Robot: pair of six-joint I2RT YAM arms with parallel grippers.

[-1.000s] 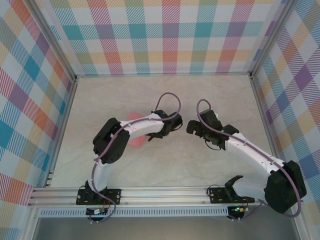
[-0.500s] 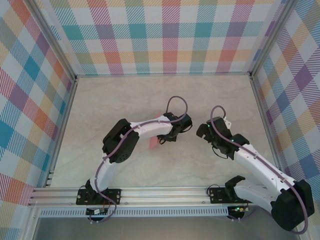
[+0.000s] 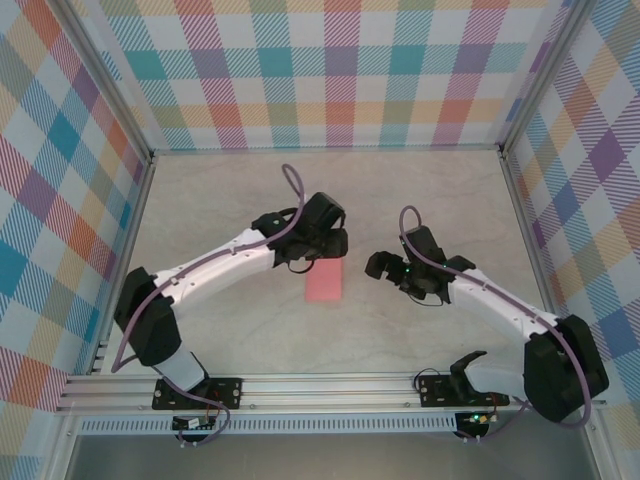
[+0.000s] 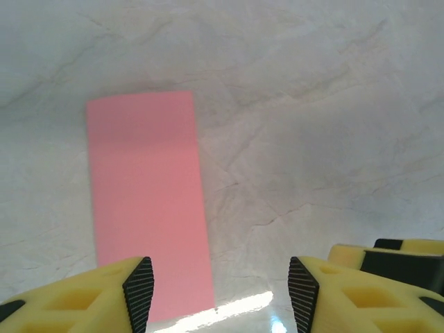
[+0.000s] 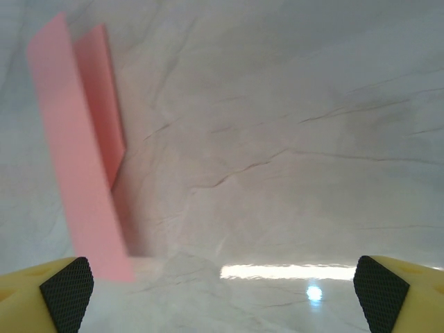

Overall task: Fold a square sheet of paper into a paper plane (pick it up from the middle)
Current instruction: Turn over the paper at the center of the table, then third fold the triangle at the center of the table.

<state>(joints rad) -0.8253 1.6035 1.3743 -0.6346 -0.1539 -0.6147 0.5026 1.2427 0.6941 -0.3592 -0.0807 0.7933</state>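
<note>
The square sheet of paper (image 3: 325, 283) is salmon pink and lies on the table as a narrow strip folded in half, between the two grippers. My left gripper (image 3: 333, 248) hovers just behind its far end, open, with nothing between the pads. In the left wrist view the paper (image 4: 146, 201) lies flat to the left of the open left gripper (image 4: 220, 290). My right gripper (image 3: 378, 266) is to the right of the strip, open and empty. In the right wrist view the paper (image 5: 80, 173) shows two layers parted in a V, left of the right gripper (image 5: 223, 291).
The pale marbled table (image 3: 230, 190) is boxed in by plaid walls (image 3: 340, 70) at the back and both sides. An aluminium rail (image 3: 320, 385) with the arm bases runs along the near edge.
My left gripper has opened and let go of the paper, then drawn back toward the far side as the arm stretched out. The paper now lies free on the table. The right gripper has shifted left.
</note>
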